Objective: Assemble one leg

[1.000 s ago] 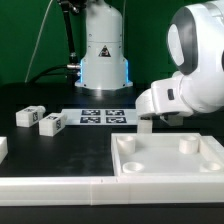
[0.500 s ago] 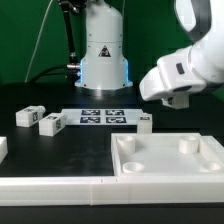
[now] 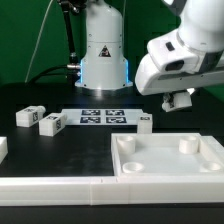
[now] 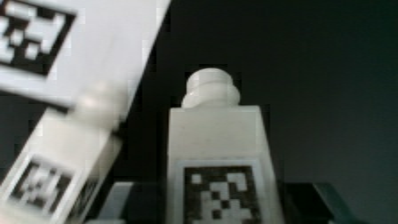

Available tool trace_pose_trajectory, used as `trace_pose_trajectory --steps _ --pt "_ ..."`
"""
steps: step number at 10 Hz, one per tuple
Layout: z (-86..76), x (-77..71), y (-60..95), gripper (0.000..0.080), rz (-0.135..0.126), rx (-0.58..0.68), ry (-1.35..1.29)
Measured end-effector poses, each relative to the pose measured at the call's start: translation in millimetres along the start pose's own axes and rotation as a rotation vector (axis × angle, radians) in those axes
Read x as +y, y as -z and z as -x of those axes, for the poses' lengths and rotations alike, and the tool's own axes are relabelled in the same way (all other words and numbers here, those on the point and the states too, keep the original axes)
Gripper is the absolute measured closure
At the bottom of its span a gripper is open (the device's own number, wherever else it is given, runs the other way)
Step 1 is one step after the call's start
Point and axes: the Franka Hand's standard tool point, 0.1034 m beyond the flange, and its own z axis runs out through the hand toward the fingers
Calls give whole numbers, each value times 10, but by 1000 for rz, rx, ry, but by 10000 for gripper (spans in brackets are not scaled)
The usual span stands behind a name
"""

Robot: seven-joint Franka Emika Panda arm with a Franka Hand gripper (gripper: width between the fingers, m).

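White rounded arm [image 3: 185,55] w/ blk joint seams, triangle sticker [image 3: 104,53] on base [image 3: 104,72]

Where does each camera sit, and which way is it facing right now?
Exterior view: off the arm, across the table from the robot base, facing it; arm and gripper show at the exterior view's right.
Wrist view: on the wrist, close on a leg; no robot part clearly visible.
Shared: tagged legs; which one, cannot tell.

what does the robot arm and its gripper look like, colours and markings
The arm has a smooth, rounded, glossy white shell. Its base column is white too, with a triangular warning sticker and a blue glowing ring lower down. A thin cable runs beside it. The gripper is white with short greyish fingers; finer detail is too small to tell.
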Motion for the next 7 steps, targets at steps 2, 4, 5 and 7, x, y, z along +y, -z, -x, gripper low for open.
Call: trace_pose_trajectory --steps 2,4,5,7 --pt "-164 132 314 509 -15 170 -40" --pt "-311 174 451 509 -11 359 -46" --pt "-282 186 419 509 -2 447 -46" --pt "-254 261 405 509 16 645 -30"
